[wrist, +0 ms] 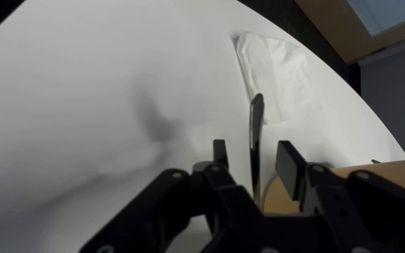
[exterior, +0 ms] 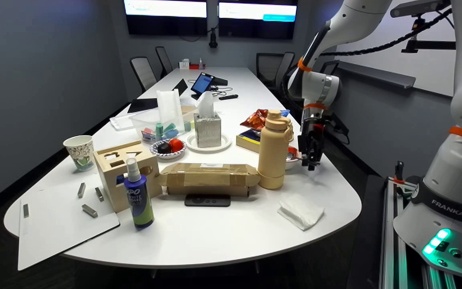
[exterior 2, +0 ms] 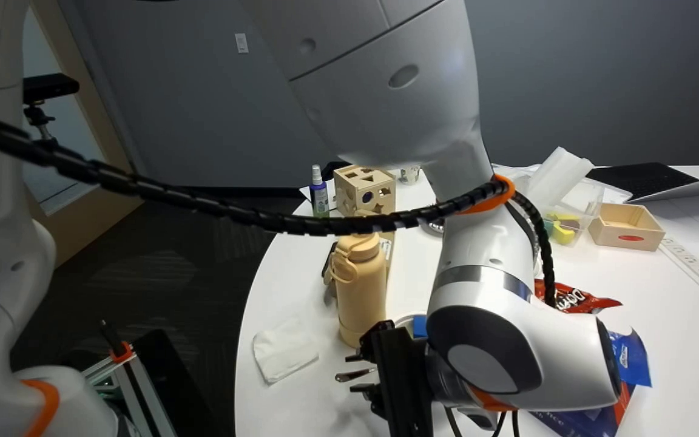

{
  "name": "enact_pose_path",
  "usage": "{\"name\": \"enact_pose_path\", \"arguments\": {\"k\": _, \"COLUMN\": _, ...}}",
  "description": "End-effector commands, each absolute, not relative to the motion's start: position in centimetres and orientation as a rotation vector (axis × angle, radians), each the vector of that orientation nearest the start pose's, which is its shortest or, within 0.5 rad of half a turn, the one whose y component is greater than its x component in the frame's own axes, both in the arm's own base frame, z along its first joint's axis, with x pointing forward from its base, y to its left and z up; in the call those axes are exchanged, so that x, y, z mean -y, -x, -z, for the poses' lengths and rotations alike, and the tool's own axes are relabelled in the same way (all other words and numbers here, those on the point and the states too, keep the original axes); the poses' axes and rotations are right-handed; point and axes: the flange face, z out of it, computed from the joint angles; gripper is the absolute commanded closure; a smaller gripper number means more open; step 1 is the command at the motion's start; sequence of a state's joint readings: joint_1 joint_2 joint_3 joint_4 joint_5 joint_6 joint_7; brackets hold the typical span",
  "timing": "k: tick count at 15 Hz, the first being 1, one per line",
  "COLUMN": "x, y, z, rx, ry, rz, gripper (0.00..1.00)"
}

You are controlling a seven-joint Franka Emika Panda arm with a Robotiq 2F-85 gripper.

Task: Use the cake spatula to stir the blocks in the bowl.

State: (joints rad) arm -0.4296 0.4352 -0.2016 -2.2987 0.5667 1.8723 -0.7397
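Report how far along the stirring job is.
Done: the gripper looks placed, its open jaws astride the metal handle. In hand: the grasp, probably; gaps show either side of the handle. Left, apparently: closing, then stirring, presumably in the pale bowl the tan bottle mostly hides in an exterior view. Whether anything's been stirred can't be judged.

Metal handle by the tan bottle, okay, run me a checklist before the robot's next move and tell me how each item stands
1. Metal handle between the jaws of the hand: ok, in the wrist view.
2. Jaws closed on it: not ok, gaps show on both sides.
3. Bottle clear of the hand: cannot tell, they overlap in the wrist view.
4. Good view into the bowl: not ok, the bottle hides much of it in an exterior view.
5. Napkin away from the hand: ok, apart in both exterior views.
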Motion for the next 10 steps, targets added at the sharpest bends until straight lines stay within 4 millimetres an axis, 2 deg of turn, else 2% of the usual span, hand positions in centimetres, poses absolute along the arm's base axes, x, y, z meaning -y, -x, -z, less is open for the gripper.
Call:
{"name": "enact_pose_path", "arguments": {"k": 1, "x": 23.0, "y": -36.39, "z": -13.58, "rx": -0.376, "ry": 2.249, "rz": -0.472, "gripper": 0.89}}
{"name": "enact_pose_path", "arguments": {"k": 3, "x": 23.07, "y": -36.37, "z": -13.62, "rx": -0.378, "ry": 2.247, "rz": -0.471, "gripper": 1.0}}
{"name": "enact_pose_path", "arguments": {"k": 10, "x": 23.07, "y": -36.55, "z": -14.35, "rx": -0.375, "ry": 2.235, "rz": -0.489, "gripper": 0.99}}
